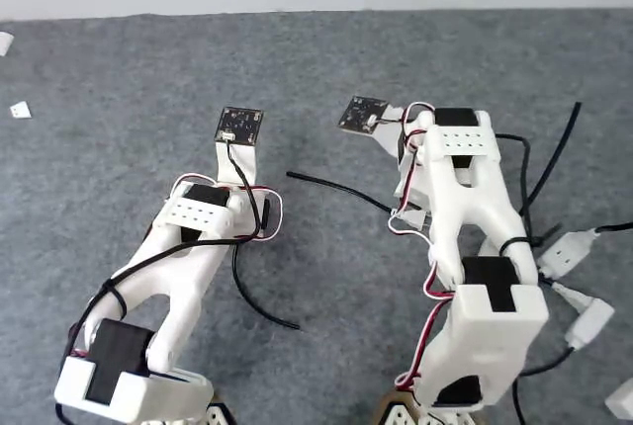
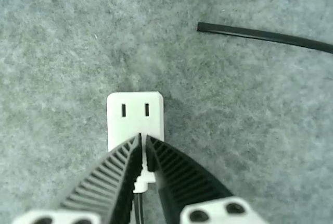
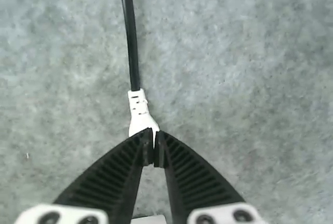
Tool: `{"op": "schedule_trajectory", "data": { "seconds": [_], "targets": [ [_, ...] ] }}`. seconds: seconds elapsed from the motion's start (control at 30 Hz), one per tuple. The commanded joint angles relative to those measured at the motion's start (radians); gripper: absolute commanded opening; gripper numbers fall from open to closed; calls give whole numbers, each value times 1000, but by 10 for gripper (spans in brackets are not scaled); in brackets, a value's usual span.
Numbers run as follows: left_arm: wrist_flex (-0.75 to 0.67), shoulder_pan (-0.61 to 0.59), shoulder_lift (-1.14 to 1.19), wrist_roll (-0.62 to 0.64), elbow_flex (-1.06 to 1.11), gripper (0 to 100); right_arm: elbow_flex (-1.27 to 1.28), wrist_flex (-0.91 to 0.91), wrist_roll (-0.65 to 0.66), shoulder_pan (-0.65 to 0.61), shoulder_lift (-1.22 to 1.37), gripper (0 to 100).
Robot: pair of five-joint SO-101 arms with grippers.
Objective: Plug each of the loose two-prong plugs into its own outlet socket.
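High view: the left arm [image 1: 188, 237] lies at about 7 o'clock on the grey mat [image 1: 119, 69] and the right arm [image 1: 475, 208] at about 4 o'clock, their wrists well apart. A black cable [image 1: 336, 190] runs between them. Two spare white connectors [image 1: 569, 247] lie at 3 o'clock, just beside the right arm.

Left wrist view: the left gripper [image 2: 143, 141] has its jaws shut on nothing, over the middle of the socket [image 2: 135, 113]. The socket lies flat on the mat with both slots showing beyond the fingertips.

Right wrist view: the right gripper [image 3: 154, 141] is shut and empty over the front end of the plug [image 3: 139, 114], away from where the black cable leaves it. The prongs are hidden.

Neither half is in hand yet, so opening the jaws and grasping them comes next. Mating then calls for bringing the wrists together and lining the prongs up squarely with the slots, and perhaps regripping the plug first
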Motion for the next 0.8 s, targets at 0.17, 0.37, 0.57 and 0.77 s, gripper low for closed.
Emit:
{"op": "schedule_trajectory", "data": {
  "seconds": [0.17,0.37,0.57,0.77],
  "targets": [
    [5,-9,-6,-11,4,16,-43,122,146,-61,33,189],
    [3,-9,-6,-11,4,16,-61,116,242,-70,96,247],
    [3,-9,-6,-11,4,16,-120,67,244,-67,170,185],
    [3,-9,-6,-11,4,16,-196,76,241,-67,248,17]
  ]
}}
